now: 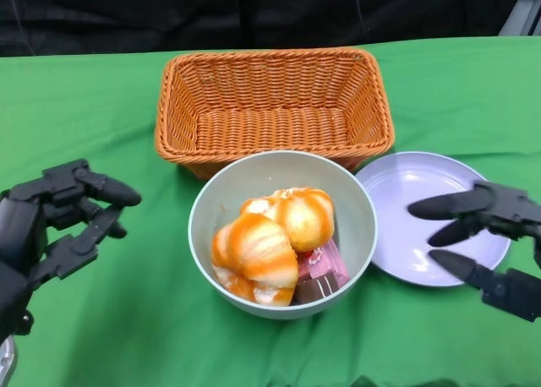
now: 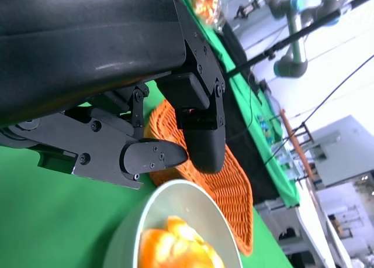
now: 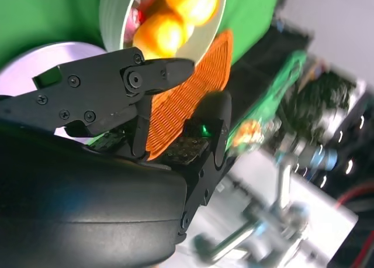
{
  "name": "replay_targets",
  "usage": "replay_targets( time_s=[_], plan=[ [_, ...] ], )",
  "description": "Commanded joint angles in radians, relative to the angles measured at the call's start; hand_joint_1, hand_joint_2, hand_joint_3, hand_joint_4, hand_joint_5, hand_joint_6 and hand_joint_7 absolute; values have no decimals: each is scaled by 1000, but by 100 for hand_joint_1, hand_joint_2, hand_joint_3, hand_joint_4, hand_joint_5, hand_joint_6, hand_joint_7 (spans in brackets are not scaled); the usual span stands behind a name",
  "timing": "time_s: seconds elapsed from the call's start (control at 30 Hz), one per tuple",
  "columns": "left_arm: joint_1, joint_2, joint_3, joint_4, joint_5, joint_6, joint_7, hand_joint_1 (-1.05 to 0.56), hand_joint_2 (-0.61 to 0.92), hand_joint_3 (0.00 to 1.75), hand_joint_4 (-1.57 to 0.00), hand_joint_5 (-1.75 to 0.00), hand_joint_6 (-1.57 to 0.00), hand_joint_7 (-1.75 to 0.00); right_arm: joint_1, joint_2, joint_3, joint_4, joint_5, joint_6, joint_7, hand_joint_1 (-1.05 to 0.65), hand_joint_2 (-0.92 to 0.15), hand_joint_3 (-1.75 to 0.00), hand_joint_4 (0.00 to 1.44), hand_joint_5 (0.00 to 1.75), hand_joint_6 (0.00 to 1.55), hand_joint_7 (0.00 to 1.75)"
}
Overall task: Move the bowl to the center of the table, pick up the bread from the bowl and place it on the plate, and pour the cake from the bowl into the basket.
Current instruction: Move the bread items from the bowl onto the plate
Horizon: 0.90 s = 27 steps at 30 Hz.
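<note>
Head view: bowl [image 1: 282, 235] mid-surface, touching basket [image 1: 275, 106] behind and plate [image 1: 423, 214] beside it. Bread [image 1: 258, 256] looks soft, light, glossy; take it gently from above. Left hand [image 1: 59, 226] and right hand [image 1: 482, 235] empty, right fingers apart, left fingers nearly closed.
Right wrist view: fingers [image 3: 146, 75] spread, holding nothing.
Left wrist view: fingers nearly closed, holding nothing.

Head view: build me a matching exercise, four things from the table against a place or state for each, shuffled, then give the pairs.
Things
1. orange woven wicker basket
2. grey-green round bowl
3. pale lilac round plate
4. black left hand

Places or states
A. holds orange-glazed bread and pink-wrapped cake
B. nearly closed, on the bowl's left
C. empty, behind the bowl
D. bare, under the black right hand

Pairs: 1-C, 2-A, 3-D, 4-B
</note>
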<state>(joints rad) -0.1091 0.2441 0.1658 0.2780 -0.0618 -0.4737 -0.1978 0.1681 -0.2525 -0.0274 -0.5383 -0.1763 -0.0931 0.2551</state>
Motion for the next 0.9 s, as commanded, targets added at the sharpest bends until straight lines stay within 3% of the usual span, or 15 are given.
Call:
replay_targets(
  time_s=[0.03, 0.2, 0.4, 0.73, 0.9],
  plan=[
    [-26, 8, 13, 56, 9, -64, 16, -8, 73, 74, -79, -153, -79, -118, -24, -40, 34, -90, -62, 70, 33, -56, -92, -1, 66, 40, 65, 7],
    [-44, 13, 18, 106, 20, -101, 25, -8, 72, 76, -79, -156, -78, -123, -101, -55, 89, -144, -157, 139, 57, -61, -92, -1, 63, 31, 64, 2],
    [-54, 13, 25, 121, 3, -92, 22, -9, 72, 76, -78, -158, -77, -123, -230, -77, 168, -114, -304, 203, 94, -68, -92, -5, 64, 29, 62, 0],
    [-4, 20, 36, 76, 37, -105, 57, -7, 69, 81, -79, -156, -78, -123, -411, -27, 308, 94, -452, 228, 66, -70, -92, -3, 71, 22, 65, 1],
    [59, 16, 48, -8, 8, -46, 52, -9, 62, 94, -83, -153, -78, -128, -466, -4, 351, 212, -476, 209, 32, -71, -92, -5, 72, 19, 65, 1]
  ],
)
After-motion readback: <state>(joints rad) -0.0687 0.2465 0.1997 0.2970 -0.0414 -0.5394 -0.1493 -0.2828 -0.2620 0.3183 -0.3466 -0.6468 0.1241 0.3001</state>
